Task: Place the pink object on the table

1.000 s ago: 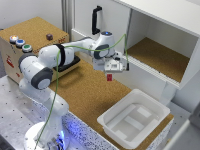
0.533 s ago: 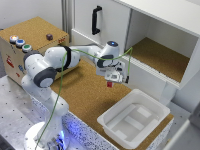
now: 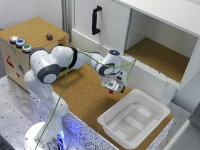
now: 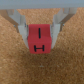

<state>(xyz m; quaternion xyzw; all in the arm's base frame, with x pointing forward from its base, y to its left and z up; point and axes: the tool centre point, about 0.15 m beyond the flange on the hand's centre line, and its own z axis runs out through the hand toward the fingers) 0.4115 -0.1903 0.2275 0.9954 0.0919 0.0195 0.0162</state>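
Speckled cork table (image 3: 90, 97), white-edged; white tray (image 3: 134, 123) resting at its 4 o'clock corner in the exterior view.

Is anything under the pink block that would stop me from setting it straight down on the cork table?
Nothing visible does. The gripper holds the pink object between its fingers, and the wrist view shows only bare cork table beneath it. The white tray lies off to the exterior view's right.

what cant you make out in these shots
- Block, exterior view: too small and blurred under the gripper to read its lettering.
- Gap between block and table: neither view shows exactly how big it is.
- Block's sides, wrist view: covered by the fingers.
- Tray, wrist view: out of frame.
- Cabinet interior, exterior view: its right part is hidden behind the cabinet's side wall.
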